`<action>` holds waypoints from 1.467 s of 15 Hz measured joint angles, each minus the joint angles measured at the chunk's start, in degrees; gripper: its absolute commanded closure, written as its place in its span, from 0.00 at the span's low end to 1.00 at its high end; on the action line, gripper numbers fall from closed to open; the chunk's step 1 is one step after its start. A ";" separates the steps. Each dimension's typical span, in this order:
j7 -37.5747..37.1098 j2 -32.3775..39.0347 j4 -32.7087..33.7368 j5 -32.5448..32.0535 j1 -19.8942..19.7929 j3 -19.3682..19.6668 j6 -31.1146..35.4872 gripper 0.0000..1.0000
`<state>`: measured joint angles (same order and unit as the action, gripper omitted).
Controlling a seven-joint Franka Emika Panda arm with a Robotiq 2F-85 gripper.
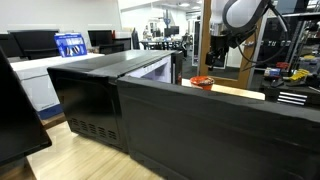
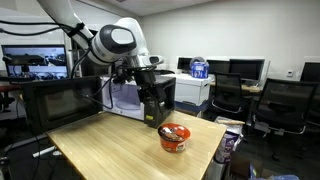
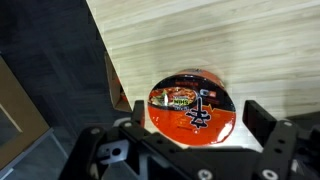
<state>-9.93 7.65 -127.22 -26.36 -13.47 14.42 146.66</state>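
Observation:
A round red instant-noodle bowl (image 3: 192,107) with black lettering on its lid sits on the light wooden table (image 3: 220,40). My gripper (image 3: 195,118) hovers directly above it, open, with the fingers (image 3: 262,118) spread to either side of the bowl and not touching it. In an exterior view the gripper (image 2: 152,118) hangs just behind and left of the bowl (image 2: 174,137) near the table's right corner. From the opposite side the bowl (image 1: 203,82) peeks over the dark open door of a microwave below the gripper (image 1: 216,57).
A black microwave with its door (image 2: 60,100) open stands on the table (image 2: 110,145). Office chairs (image 2: 285,105) and monitors (image 2: 240,68) fill the back. The microwave's open door and body (image 1: 100,95) block the near side. Tools lie at the right (image 1: 290,75).

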 measured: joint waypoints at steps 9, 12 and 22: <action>0.00 9.92 9.65 0.00 0.08 2.57 1.51 0.00; 0.01 13.02 13.66 0.00 0.17 3.12 1.93 0.00; 0.32 22.57 25.57 1.20 0.12 3.39 1.99 0.00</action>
<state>-9.62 30.23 -101.65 -25.16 -13.35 17.82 148.65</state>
